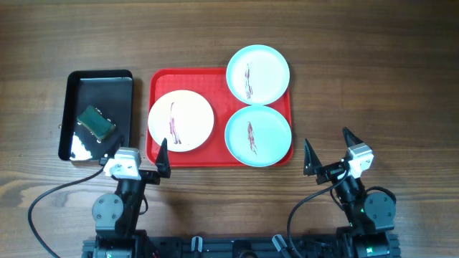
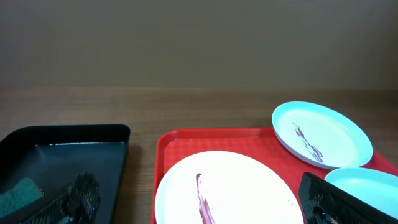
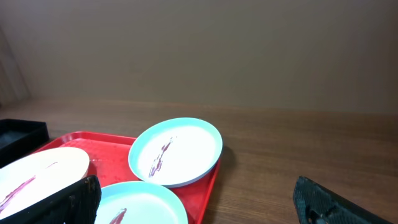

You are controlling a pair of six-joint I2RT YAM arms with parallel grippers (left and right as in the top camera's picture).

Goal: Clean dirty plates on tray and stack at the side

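The red tray [image 1: 219,82] lies mid-table and holds three plates. A white plate [image 1: 181,120] sits at its left. One mint plate [image 1: 258,74] overhangs the far right corner, and another mint plate [image 1: 258,135] is at the near right. Each carries a dark red streak. My left gripper [image 1: 140,149] stands open at the tray's near left corner, holding nothing. In the left wrist view the white plate [image 2: 236,186] lies just ahead between the fingers [image 2: 336,202]. My right gripper [image 1: 328,147] is open over bare wood, right of the tray. The mint plates [image 3: 177,152] show to its left.
A smaller black tray [image 1: 97,115] with a green sponge [image 1: 96,122] sits left of the red tray. Bare wooden tabletop [image 1: 373,79] stretches right of the red tray and along the far side. Cables trail from both arm bases at the near edge.
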